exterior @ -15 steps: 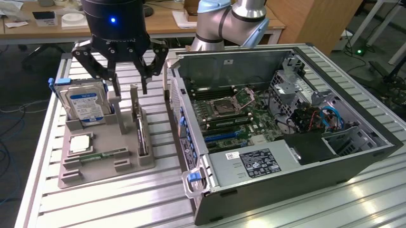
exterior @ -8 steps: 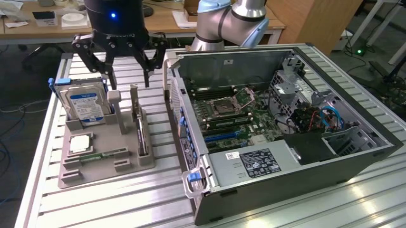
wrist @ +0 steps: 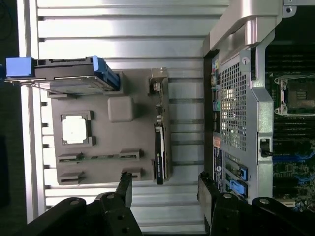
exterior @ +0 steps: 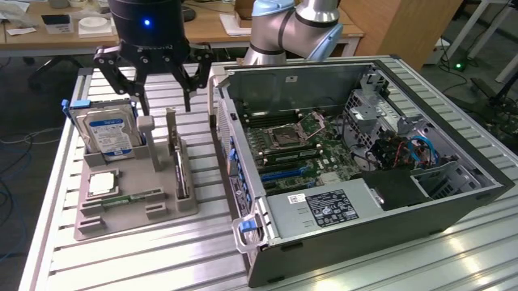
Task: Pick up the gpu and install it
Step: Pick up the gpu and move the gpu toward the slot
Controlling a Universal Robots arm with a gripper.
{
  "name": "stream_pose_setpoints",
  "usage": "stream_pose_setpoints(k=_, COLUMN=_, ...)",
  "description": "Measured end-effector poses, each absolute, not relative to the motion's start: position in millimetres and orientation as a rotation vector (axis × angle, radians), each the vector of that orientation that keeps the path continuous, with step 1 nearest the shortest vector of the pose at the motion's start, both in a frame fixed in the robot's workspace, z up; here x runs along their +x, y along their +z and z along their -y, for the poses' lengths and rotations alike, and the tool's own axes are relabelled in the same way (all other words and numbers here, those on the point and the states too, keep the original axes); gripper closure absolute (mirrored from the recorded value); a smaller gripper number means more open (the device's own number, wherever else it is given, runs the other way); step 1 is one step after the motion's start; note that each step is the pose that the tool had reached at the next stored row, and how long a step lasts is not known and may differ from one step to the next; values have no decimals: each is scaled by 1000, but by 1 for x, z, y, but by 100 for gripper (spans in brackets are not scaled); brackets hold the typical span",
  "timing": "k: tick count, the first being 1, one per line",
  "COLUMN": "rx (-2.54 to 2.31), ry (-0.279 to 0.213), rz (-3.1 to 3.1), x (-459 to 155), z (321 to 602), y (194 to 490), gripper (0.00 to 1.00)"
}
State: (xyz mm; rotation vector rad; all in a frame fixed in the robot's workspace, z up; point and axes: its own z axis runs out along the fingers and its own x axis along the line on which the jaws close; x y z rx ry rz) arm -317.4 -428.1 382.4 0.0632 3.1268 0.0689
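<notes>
Tray [exterior: 130, 213] slots are occupied by the gpu [exterior: 181, 173], stood on edge nearest the computer case [exterior: 364, 151], an upright hard drive [exterior: 109, 134], a processor chip [exterior: 103, 182] and a memory stick [exterior: 133, 198]. The claw [exterior: 166, 100] is held open and empty above the tray. The gpu is seen edge-on, so its faces are obscured.

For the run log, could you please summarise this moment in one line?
gripper open, hovering near gpu | gpu on edge in tray, not held
</notes>
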Motion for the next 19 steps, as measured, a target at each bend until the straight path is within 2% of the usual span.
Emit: stream_pose_setpoints(k=19, rx=64, ry=69, rz=-3132, x=-317, z=429, y=366, gripper=35)
